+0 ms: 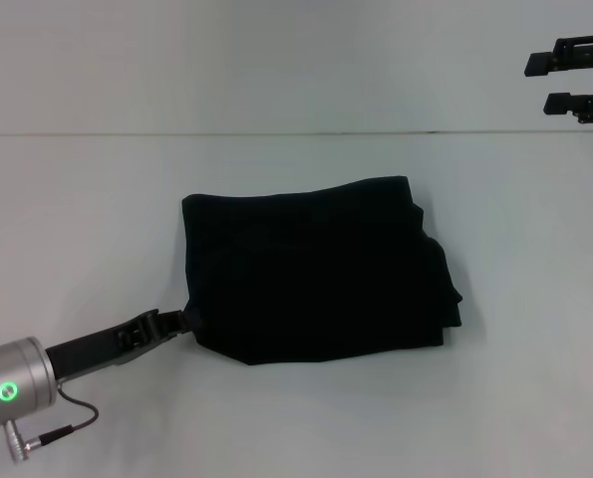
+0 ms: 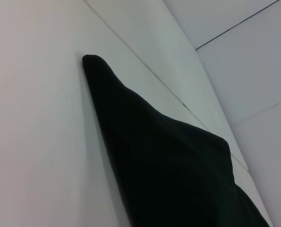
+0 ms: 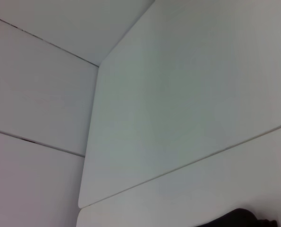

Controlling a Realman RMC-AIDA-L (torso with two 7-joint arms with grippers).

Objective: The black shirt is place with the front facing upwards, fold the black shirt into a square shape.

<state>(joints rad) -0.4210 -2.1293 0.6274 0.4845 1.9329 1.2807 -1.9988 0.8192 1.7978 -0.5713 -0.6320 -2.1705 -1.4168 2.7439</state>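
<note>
One fold left, I judge: black shirt (image 1: 316, 269) lies mid-worktop, rough rectangle, lettering hidden. My left gripper (image 1: 176, 323) at its near-left corner, jaws apparently pinching hem (contact hard to see). Let go of corner where it lies, draw back. Right gripper (image 1: 575, 82) parked far-right, jaws apart, empty.

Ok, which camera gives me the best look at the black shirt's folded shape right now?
The head view: the whole black shirt lies folded into a rough rectangle on the table, the left gripper at its near-left corner. The left wrist view shows only part of the shirt up close; the right wrist view catches a sliver.
</note>
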